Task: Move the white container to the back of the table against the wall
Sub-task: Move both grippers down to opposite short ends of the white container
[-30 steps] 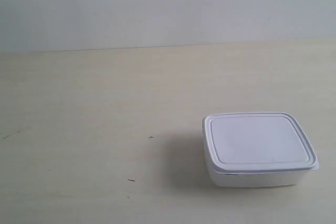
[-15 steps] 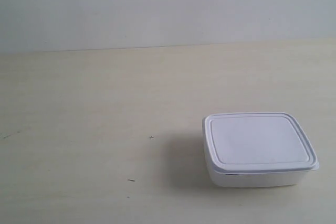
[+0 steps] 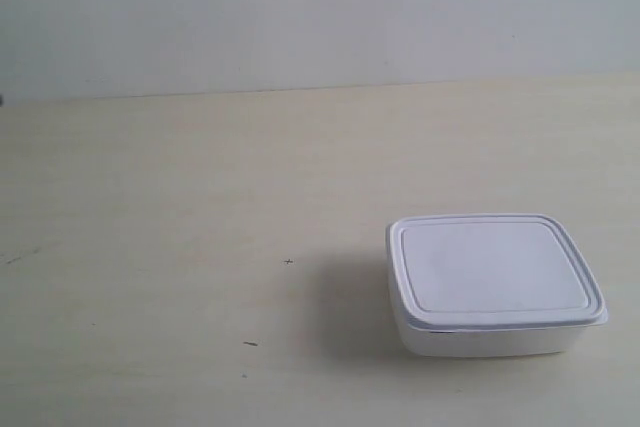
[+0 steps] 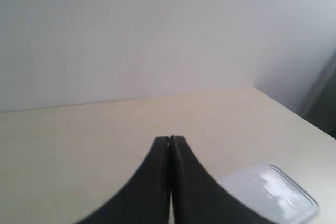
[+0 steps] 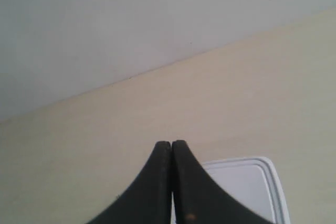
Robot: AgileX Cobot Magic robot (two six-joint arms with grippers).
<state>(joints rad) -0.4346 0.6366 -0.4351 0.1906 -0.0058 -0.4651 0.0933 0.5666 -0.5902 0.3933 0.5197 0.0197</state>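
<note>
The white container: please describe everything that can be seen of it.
The white container is a shallow rectangular box with rounded corners, seemingly plastic. Its flat, rimmed lid is on. It sits upright on the table, at the exterior view's lower right, well short of the wall. Only the table touches it.

Background: plain pale grey-white wall (image 3: pixel 300 17), smooth, fills the upper part of the exterior view. Wide pale cream wood-grain tabletop (image 3: pixel 180 187) meets it along a straight seam. Few tiny dark specks (image 3: pixel 288 262) on the tabletop surface. Light soft and even, shadows faint. Left wrist view: tabletop edge ends, dark vertical strip (image 4: pixel 328 108) beyond it, beside the wall.
</note>
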